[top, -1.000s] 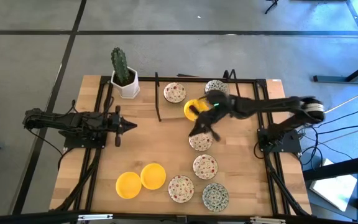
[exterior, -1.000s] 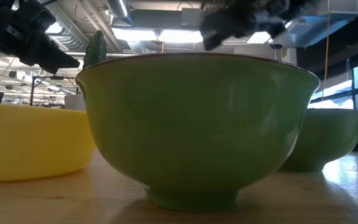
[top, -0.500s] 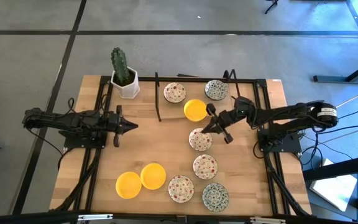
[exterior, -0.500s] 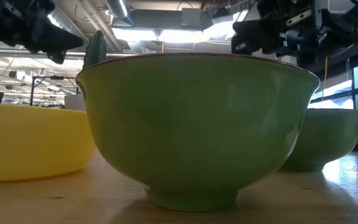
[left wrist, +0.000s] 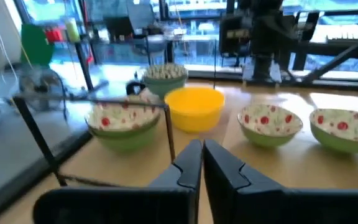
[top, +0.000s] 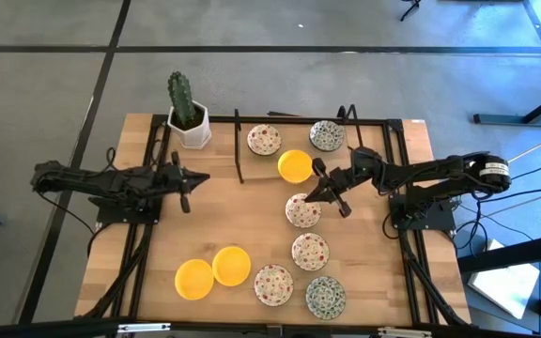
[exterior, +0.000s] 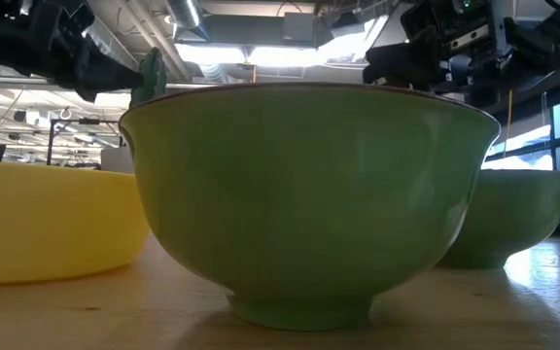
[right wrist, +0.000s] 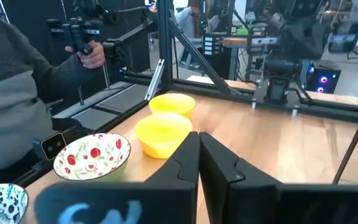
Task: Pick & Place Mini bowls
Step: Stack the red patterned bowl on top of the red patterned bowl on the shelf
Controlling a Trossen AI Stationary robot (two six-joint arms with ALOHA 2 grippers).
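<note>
Several mini bowls stand on their feet on the wooden table. Along the far side are a red-speckled bowl [top: 264,140], a green-grey one [top: 327,135] and a yellow one [top: 295,166]. A red-speckled bowl [top: 302,210] sits mid-table. Near the front stand two yellow bowls [top: 232,266] [top: 194,279], two more red-speckled ones [top: 310,251] [top: 273,284] and a green-grey one [top: 326,297]. My right gripper [top: 319,191] [right wrist: 198,155] hovers shut just right of the mid-table bowl. My left gripper [top: 195,179] [left wrist: 202,165] hangs shut over bare wood at the table's left.
A cactus in a white hexagonal pot [top: 187,117] stands at the far left corner. Black frame rails [top: 239,145] run over the far part of the table. A person [right wrist: 11,93] sits beyond the table's edge, a hand [right wrist: 92,57] on a black device.
My right gripper has drawn back from over the yellow and mid-table bowls toward the table's right edge, then kept still. My left gripper has shifted a little toward the far edge. The bowls stay where they were.
</note>
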